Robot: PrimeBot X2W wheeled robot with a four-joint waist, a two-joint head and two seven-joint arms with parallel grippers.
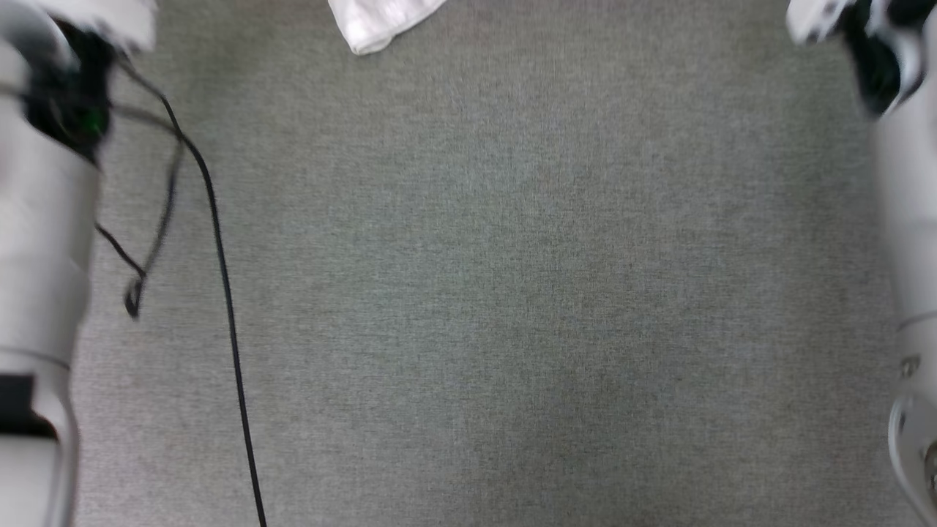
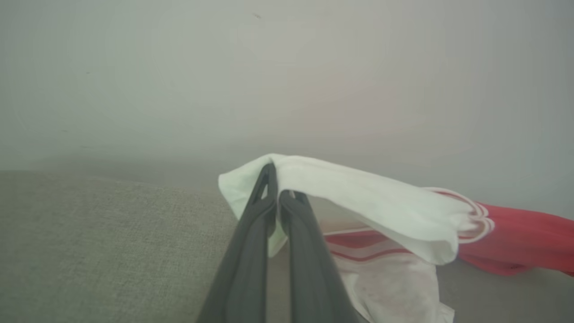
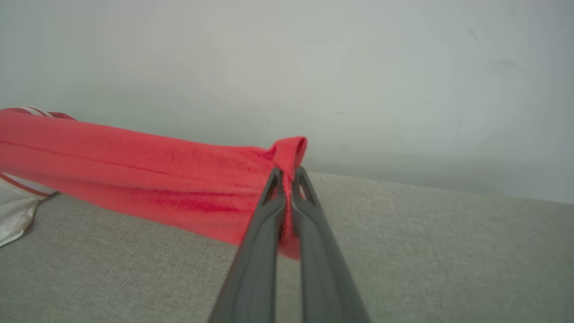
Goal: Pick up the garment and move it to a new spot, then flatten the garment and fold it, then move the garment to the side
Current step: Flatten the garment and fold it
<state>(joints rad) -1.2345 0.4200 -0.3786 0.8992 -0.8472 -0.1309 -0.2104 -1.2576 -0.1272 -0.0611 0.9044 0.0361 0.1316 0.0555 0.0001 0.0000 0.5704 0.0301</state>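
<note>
Two grips hold the garment (image 3: 134, 166) at this moment: our left gripper (image 2: 279, 184) has its fingers pressed together on a fold of the white sleeve, and our right gripper (image 3: 287, 172) is pinched on a corner of the red body cloth. Between them the shirt is drawn out in a long band, lifted off the grey fabric surface (image 1: 512, 293) at both pinched ends. In the left wrist view, lower white cloth with red striped trim sags down and seems to reach that surface. In the head view a white scrap of cloth, likely the sleeve, shows at the top edge, and a black cable (image 1: 223, 293) trails along our left side. We judge that we are in the flattening step, drawing the shirt out to lay it flat. The pick-up looks done, but setting it down, finishing the flattening, folding and moving it aside are all left. We cannot tell which way the lettering faces.
</note>
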